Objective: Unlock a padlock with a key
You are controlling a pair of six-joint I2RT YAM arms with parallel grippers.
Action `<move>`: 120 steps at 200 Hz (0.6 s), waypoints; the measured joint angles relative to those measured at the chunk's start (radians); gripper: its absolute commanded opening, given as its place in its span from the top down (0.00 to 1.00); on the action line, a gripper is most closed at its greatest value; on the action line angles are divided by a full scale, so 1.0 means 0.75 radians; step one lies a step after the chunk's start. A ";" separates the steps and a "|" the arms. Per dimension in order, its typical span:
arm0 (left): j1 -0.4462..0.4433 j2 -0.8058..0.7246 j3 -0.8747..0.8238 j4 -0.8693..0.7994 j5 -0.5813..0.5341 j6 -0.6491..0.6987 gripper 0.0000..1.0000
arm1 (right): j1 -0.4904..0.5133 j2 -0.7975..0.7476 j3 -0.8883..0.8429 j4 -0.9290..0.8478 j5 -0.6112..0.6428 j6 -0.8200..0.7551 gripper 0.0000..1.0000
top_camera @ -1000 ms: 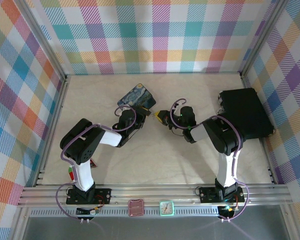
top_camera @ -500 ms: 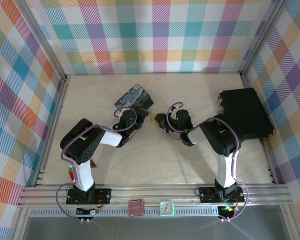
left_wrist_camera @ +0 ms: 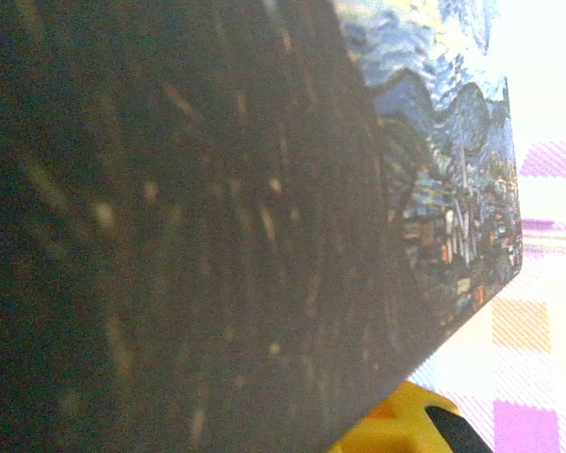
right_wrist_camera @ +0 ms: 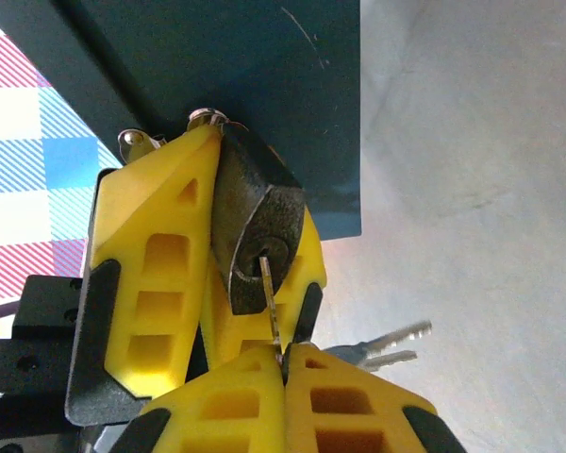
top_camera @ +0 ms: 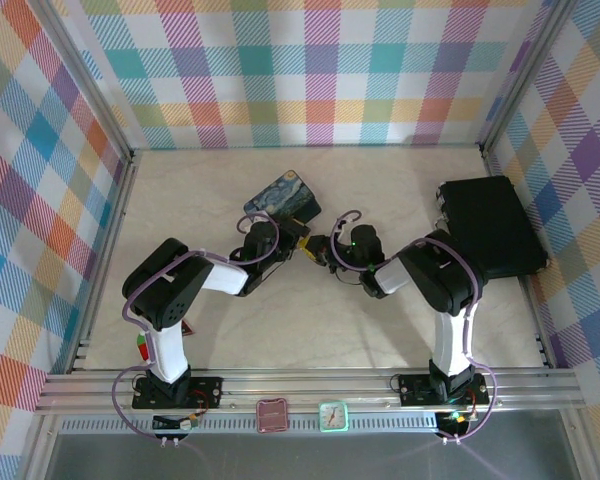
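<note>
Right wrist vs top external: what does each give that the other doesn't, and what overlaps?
Right wrist: the key pinched in the right gripper, its tip at the keyhole of the padlock, which the left gripper clamps. Spare keys hang beside.
Top external: the overall layout, with the blue tin just behind the left gripper and the black case at the far right. Lock and key are too small to make out there.
Both: the two grippers meet tip to tip.
</note>
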 measured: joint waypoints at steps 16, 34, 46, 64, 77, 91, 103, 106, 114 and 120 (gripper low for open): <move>0.002 0.001 0.000 -0.002 0.046 0.026 1.00 | -0.020 -0.055 -0.035 -0.035 -0.021 -0.040 1.00; 0.020 0.020 0.007 -0.005 0.089 0.074 1.00 | -0.036 -0.144 -0.046 -0.136 -0.052 -0.131 1.00; 0.036 0.049 0.018 -0.005 0.114 0.106 1.00 | -0.050 -0.209 -0.046 -0.214 -0.080 -0.207 1.00; 0.072 0.085 0.040 -0.014 0.136 0.156 1.00 | -0.073 -0.285 -0.043 -0.349 -0.136 -0.333 1.00; 0.098 0.095 0.067 -0.050 0.145 0.205 1.00 | -0.098 -0.320 -0.037 -0.460 -0.189 -0.433 1.00; 0.115 0.095 0.103 -0.116 0.150 0.261 1.00 | -0.131 -0.340 -0.023 -0.584 -0.268 -0.553 1.00; 0.124 0.095 0.136 -0.184 0.151 0.325 1.00 | -0.167 -0.350 -0.001 -0.698 -0.346 -0.671 1.00; 0.125 0.095 0.143 -0.200 0.151 0.339 1.00 | -0.175 -0.354 0.007 -0.728 -0.366 -0.705 1.00; 0.126 0.095 0.161 -0.251 0.152 0.382 1.00 | -0.194 -0.364 0.033 -0.819 -0.415 -0.800 1.00; 0.126 0.095 0.170 -0.287 0.155 0.410 1.00 | -0.204 -0.375 0.055 -0.892 -0.445 -0.872 1.00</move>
